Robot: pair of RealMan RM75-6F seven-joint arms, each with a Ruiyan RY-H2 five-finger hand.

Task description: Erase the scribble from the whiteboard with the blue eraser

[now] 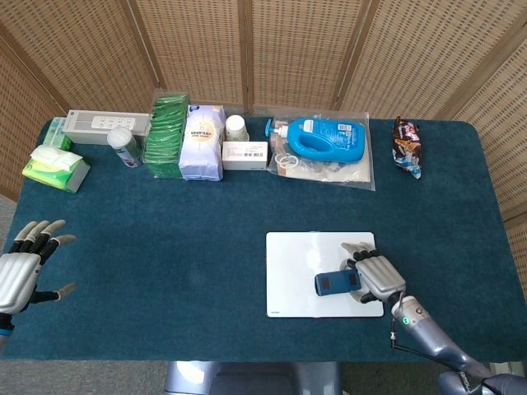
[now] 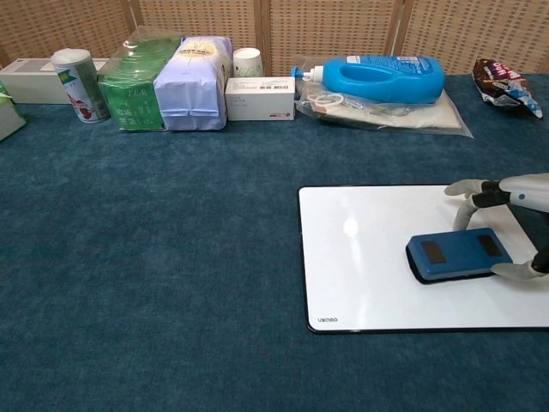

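Note:
The white whiteboard (image 1: 292, 263) (image 2: 369, 257) lies flat on the blue cloth at the front right. Its visible surface looks clean, with no scribble that I can make out. My right hand (image 1: 376, 276) (image 2: 515, 215) grips the blue eraser (image 1: 338, 282) (image 2: 457, 254) between thumb and fingers and presses it flat on the board's right part. My left hand (image 1: 23, 263) hovers at the table's front left edge, fingers spread, holding nothing; it shows only in the head view.
Along the back stand a white box (image 1: 107, 125), a can (image 2: 75, 84), green and white bags (image 2: 171, 81), a cup (image 2: 248, 62), a small carton (image 2: 260, 97), a blue detergent bottle (image 2: 382, 79) on plastic, and a snack packet (image 1: 407, 146). Tissues (image 1: 56, 167) lie far left.

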